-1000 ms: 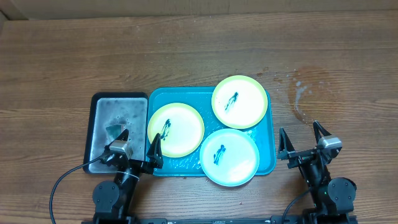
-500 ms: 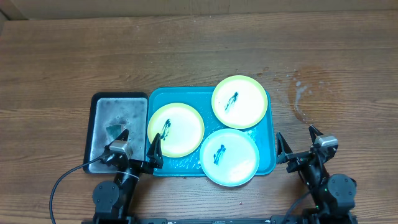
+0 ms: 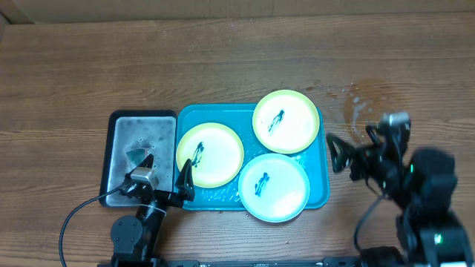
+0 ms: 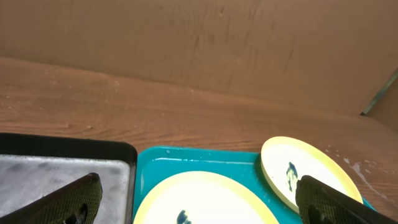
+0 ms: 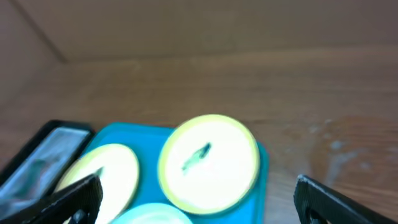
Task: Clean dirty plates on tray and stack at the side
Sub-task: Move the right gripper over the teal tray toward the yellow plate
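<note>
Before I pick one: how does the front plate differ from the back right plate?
The front plate is pale blue-white; the back right plate is yellow-green. The front plate overhangs the near rim of the tray; the back right plate overhangs its far rim. Both are round and carry a dark smear in the centre.

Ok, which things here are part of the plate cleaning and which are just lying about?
Job: left yellow plate, back yellow plate, blue-white plate, all smeared; teal tray.
Lying about: grey tray; small greenish scrap in it, possibly a wiper, cannot tell; wet patch right of the teal tray.
</note>
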Robot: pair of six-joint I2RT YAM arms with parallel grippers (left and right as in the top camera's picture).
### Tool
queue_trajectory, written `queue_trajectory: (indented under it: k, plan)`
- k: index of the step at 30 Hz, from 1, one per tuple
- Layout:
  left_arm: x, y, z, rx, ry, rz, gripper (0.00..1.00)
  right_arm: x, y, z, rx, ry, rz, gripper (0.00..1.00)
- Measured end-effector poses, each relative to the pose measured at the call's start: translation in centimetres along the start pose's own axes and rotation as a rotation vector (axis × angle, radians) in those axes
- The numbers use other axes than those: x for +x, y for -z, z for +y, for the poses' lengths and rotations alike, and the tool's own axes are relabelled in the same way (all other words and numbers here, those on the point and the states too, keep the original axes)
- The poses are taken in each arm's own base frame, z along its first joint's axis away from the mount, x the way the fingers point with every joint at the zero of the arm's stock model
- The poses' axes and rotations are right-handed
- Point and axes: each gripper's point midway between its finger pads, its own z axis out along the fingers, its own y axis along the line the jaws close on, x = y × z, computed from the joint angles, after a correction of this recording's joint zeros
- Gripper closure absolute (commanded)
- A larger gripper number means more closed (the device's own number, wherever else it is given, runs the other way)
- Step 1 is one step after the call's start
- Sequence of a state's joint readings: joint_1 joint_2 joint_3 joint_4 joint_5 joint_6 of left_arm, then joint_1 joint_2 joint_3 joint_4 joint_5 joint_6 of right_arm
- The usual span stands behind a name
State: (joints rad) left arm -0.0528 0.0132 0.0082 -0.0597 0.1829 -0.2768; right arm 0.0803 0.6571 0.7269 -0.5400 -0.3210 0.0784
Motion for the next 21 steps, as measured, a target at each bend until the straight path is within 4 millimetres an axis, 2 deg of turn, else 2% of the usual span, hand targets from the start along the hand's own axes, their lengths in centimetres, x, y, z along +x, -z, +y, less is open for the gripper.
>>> queue_trajectory:
  k: [6, 13, 16, 21]
  plan:
    - [0.0, 0.0, 0.0, 0.000, 0.000, 0.000, 0.00, -0.6, -3.2, 1.9, -0.129, -0.143, 0.332, 0.00]
    - [0.0, 0.0, 0.0, 0.000, 0.000, 0.000, 0.00, 2.3, -5.5, 4.4, -0.226, -0.313, 0.720, 0.00]
    - [0.0, 0.0, 0.0, 0.000, 0.000, 0.000, 0.00, 4.0, -6.4, 6.2, -0.274, -0.292, 0.820, 0.00]
    - [0.0, 0.0, 0.0, 0.000, 0.000, 0.000, 0.00, 6.9, -6.4, 10.4, -0.353, -0.190, 0.937, 0.00]
